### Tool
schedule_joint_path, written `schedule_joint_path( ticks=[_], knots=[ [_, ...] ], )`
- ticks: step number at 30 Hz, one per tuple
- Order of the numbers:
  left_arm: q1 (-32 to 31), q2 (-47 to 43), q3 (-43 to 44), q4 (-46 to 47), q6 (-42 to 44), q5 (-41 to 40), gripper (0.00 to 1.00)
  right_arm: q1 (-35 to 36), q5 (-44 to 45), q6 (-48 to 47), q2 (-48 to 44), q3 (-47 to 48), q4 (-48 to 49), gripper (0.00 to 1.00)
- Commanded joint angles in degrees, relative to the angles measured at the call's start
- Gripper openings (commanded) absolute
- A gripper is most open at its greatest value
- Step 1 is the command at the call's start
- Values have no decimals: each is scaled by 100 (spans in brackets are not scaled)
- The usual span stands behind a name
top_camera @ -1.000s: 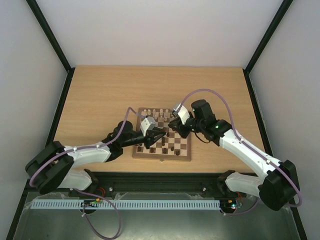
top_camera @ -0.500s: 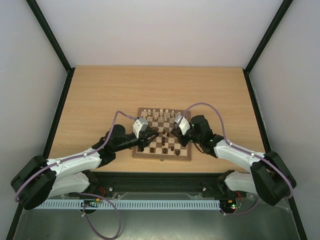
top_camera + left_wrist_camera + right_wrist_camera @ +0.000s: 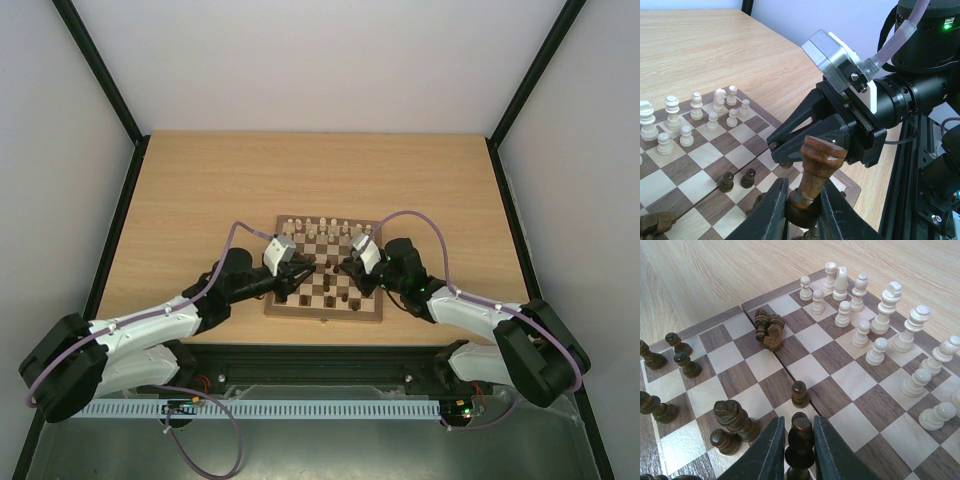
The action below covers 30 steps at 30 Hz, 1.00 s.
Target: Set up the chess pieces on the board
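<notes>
Leaning in its grip, a tall dark brown piece (image 3: pixel 822 152) is pinched at its base between the fingers of the left gripper (image 3: pixel 802 197), head tipped up and away from them, clear of the board (image 3: pixel 812 337). The right gripper (image 3: pixel 799 425) sits just beyond it, nose to nose. Between that gripper's narrow fingers a dark piece is held, raised above the board.

Just ahead of those fingers is a dark pawn (image 3: pixel 800 392), and farther ahead a small heap of toppled dark pieces (image 3: pixel 769 330). To their left stands a loose cluster of dark pieces (image 3: pixel 732 415). The cream pieces (image 3: pixel 890 300) stand in two rows ahead and to the right.

The cream side looks done; the dark side is the step in hand. Next, the right fingers need to set their piece down on a square before they part. The left gripper must bring its piece upright over a free home square before letting go.
</notes>
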Motion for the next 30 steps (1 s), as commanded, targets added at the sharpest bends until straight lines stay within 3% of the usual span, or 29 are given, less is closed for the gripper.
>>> schedule_joint_path(
  ticks=[1, 4, 8, 13, 15, 17, 23, 30],
  knots=[
    [-18, -102, 169, -1, -43, -24, 11, -15, 161, 256, 55, 29, 229, 22],
    [-23, -139, 173, -31, -65, -29, 11, -14, 192, 302, 49, 98, 135, 29],
    [-23, -189, 119, -62, -78, -40, 11, -54, 202, 233, -58, 455, -553, 32],
    [-23, -243, 125, -199, -106, -25, 11, -268, -85, -122, -278, 1217, -1957, 33],
    [-19, -319, 134, -289, -130, -10, 11, -320, -137, -223, -337, 1525, -2574, 40],
    [-23, -379, 207, -531, -169, -17, 11, -321, -194, -356, -308, 1916, -3328, 41],
    [-23, -438, 565, -1462, -184, 102, 11, -321, 155, -323, 406, 3032, -5194, 40],
    [-15, -510, 735, -2027, -157, 126, 11, -321, -395, -359, 1322, 3380, -5748, 41]
  ],
)
